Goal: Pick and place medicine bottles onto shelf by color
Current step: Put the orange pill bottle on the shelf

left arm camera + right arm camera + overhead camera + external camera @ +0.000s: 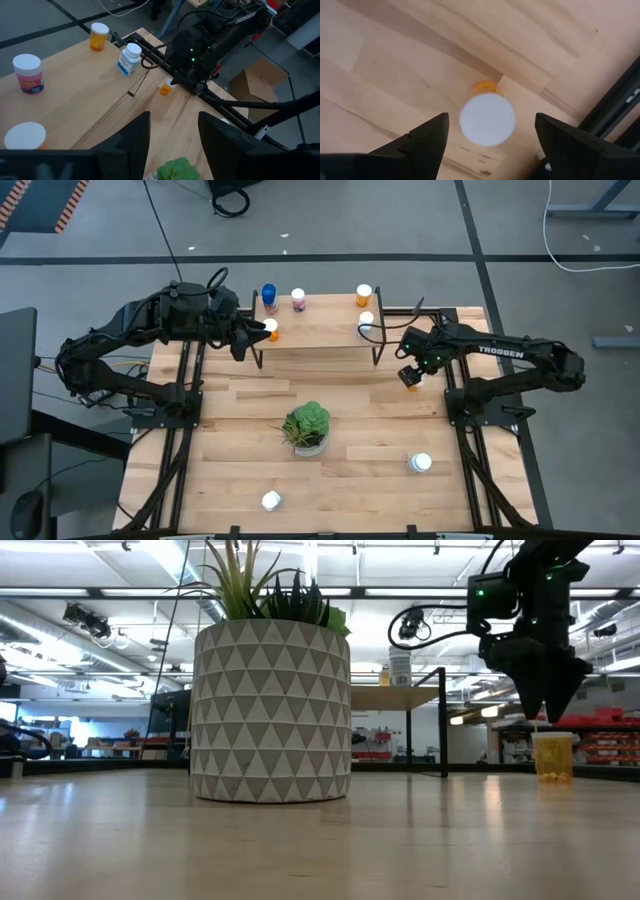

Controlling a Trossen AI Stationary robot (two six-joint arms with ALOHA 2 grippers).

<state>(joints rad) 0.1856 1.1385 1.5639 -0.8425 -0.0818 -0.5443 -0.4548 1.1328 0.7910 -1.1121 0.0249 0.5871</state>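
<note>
The shelf (320, 335) stands at the table's far middle. On it stand a blue bottle (268, 297), a pinkish one (298, 300), two orange ones (363, 295) (272, 330) and a white one (367, 321). Another orange bottle (487, 119) with a white cap stands upright on the table, right of the shelf. My right gripper (410, 368) hangs open just above it, fingers pointing down, one on each side of the cap, not touching. My left gripper (172, 135) is open and holds nothing, at the shelf's left end beside the left orange bottle.
A potted green plant (307, 427) stands mid-table. Two white-capped bottles rest on the near part of the table, one at the right (421, 463) and one near the front edge (271, 500). Bare wood lies between the shelf and the plant.
</note>
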